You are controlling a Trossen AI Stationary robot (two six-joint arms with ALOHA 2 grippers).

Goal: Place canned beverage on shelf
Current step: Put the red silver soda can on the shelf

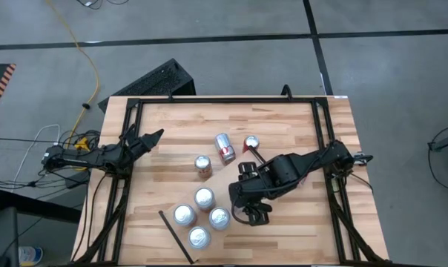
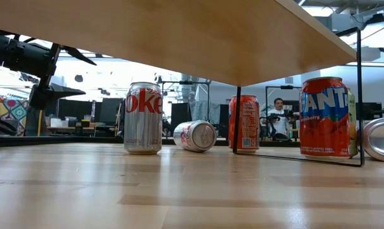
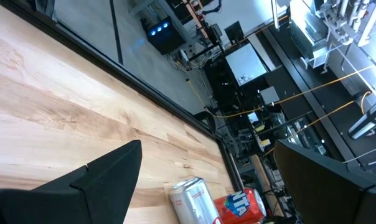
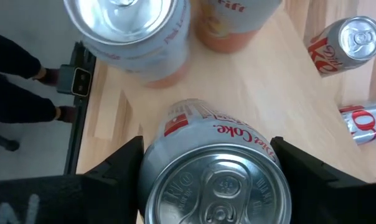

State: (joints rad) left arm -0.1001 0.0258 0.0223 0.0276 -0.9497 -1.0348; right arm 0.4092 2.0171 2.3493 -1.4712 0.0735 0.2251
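Note:
My right gripper [image 1: 254, 213] stands over the pale wooden shelf [image 2: 211, 38], shut on a silver Diet Coke can [image 4: 216, 180] that stands upright with its top toward the wrist camera. Just beyond it on the shelf [image 4: 263, 81] stand a pink-labelled can [image 4: 129, 34] and an orange-labelled can [image 4: 238, 18]. In the high view several silver can tops [image 1: 204, 198] sit beside the gripper. My left gripper [image 1: 148, 139] waits open and level at the table's left edge, holding nothing. My right gripper pinches the Diet Coke can's round side wall just below its top rim [image 4: 152, 163], one finger [image 4: 122, 165] on each side. The fingers slant steeply down from above. The can stays upright; whether its bottom rests on the shelf is hidden by the can itself.
On the tabletop under the shelf stand an upright Diet Coke can [image 2: 144, 117], an orange can [image 2: 244, 122] and a Fanta can [image 2: 325, 116], with a silver can [image 2: 195, 135] lying on its side. A thin black shelf leg [image 2: 360, 95] stands at the right. A person [image 2: 280, 117] sits beyond the table.

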